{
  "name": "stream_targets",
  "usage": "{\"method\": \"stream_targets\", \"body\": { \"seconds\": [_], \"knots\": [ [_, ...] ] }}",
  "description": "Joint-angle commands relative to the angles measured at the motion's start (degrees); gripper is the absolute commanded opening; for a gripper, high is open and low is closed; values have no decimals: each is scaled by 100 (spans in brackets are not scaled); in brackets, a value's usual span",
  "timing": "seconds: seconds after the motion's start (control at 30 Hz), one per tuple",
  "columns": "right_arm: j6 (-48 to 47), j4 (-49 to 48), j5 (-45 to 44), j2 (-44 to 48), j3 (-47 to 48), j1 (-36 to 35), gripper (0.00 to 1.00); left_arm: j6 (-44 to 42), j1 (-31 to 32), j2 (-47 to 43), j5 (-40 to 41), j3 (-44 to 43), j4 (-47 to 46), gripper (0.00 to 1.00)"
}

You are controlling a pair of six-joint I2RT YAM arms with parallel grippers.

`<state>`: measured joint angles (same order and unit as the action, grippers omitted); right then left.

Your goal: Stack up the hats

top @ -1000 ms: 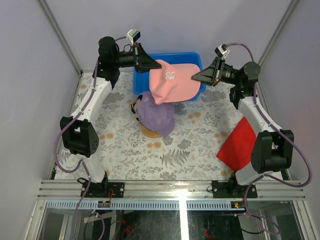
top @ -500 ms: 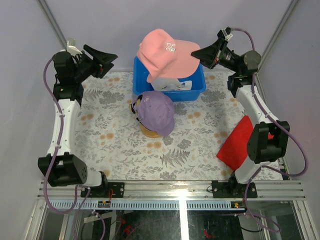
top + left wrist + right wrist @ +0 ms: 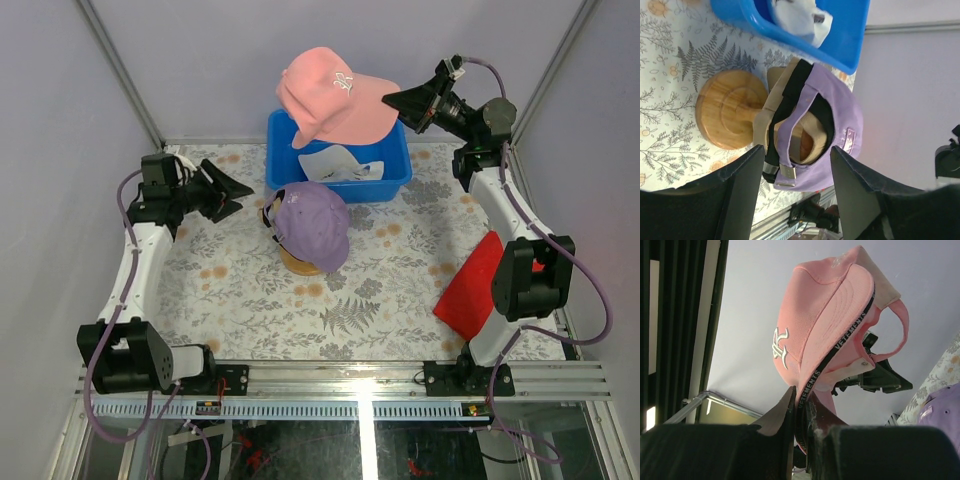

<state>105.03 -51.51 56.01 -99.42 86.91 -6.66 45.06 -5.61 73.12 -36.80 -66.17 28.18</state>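
Observation:
My right gripper (image 3: 392,98) is shut on the brim of the pink hat (image 3: 330,98) and holds it high above the blue bin (image 3: 395,175); the wrist view shows the brim pinched between the fingers (image 3: 801,405). The lavender hat (image 3: 312,225) sits on a stack over a wooden dome; the left wrist view shows tan (image 3: 762,117) and black (image 3: 790,95) hats nested under the lavender one (image 3: 840,107). A white hat (image 3: 340,162) lies in the bin. My left gripper (image 3: 243,190) is open and empty, left of the stack.
The wooden dome's round base shows beside the stack in the left wrist view. A flat red cloth (image 3: 478,285) lies at the right of the floral table (image 3: 300,310). The enclosure walls stand close on both sides.
The left gripper let go of the pink hat, swung out left, then came down toward the stack. The right gripper lifted the pink hat up and back above the bin.

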Motion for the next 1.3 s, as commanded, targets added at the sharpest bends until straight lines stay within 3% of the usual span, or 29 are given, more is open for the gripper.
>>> {"method": "stream_targets", "body": {
  "seconds": [0.0,0.2,0.97,1.13,1.27],
  "knots": [
    [133,-361,-166,203,53,-31,0,-483,341,154,16,-55,258,56],
    [158,-446,-163,377,-284,-37,0,-562,795,386,338,-92,249,57],
    [316,-614,-182,372,-400,-40,0,-765,1150,1128,861,-45,178,50],
    [124,-406,-255,563,-680,-273,0,-824,1240,1411,1098,156,29,32],
    [38,-445,-528,598,-1068,-770,0,-849,1252,1490,1171,479,-132,23]
  ]
}}
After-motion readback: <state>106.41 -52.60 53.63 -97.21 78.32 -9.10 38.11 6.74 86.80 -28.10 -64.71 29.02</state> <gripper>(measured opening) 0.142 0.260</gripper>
